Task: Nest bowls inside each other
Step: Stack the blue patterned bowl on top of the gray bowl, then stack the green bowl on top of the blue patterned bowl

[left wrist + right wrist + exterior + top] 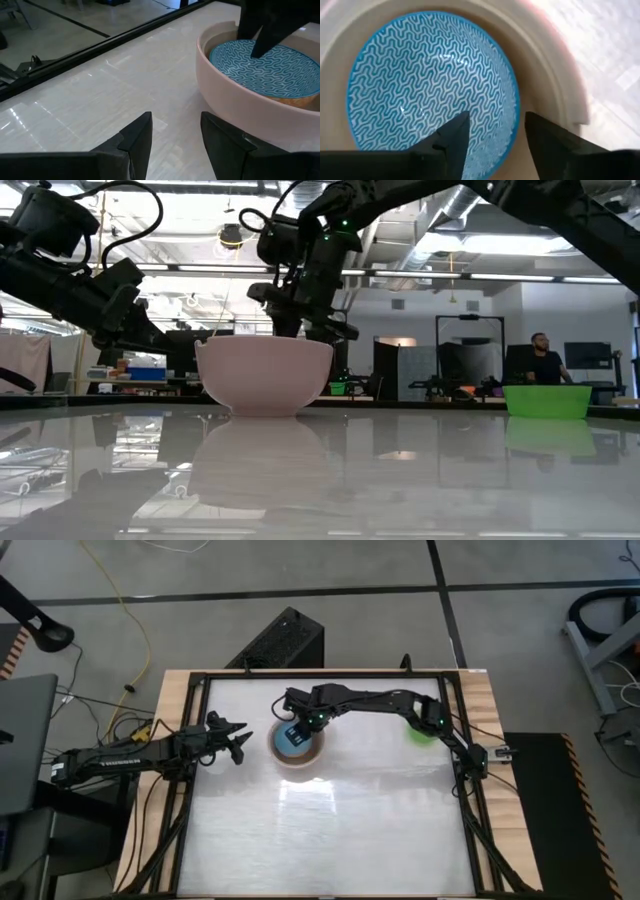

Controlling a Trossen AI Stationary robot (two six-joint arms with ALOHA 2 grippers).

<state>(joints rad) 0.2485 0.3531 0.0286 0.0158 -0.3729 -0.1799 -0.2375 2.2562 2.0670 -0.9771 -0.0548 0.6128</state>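
Observation:
A pale pink bowl (265, 375) stands on the table left of centre. A grey-beige bowl (535, 65) is nested in it, and a blue patterned bowl (420, 85) lies inside that. My right gripper (492, 137) hovers open over the stack, pointing steeply down. One finger is over the blue bowl's inside and the other is outside its rim. A bright green bowl (420, 730) rests alone at the far right, under my right arm. My left gripper (175, 135) waits open, low over the table just left of the pink bowl.
A black frame (190, 690) runs around the white table top. There is bare table top between the stack and the near edge (320, 840). A black box (285, 640) sits on the floor beyond the far edge. A person (545, 365) sits in the room behind the table.

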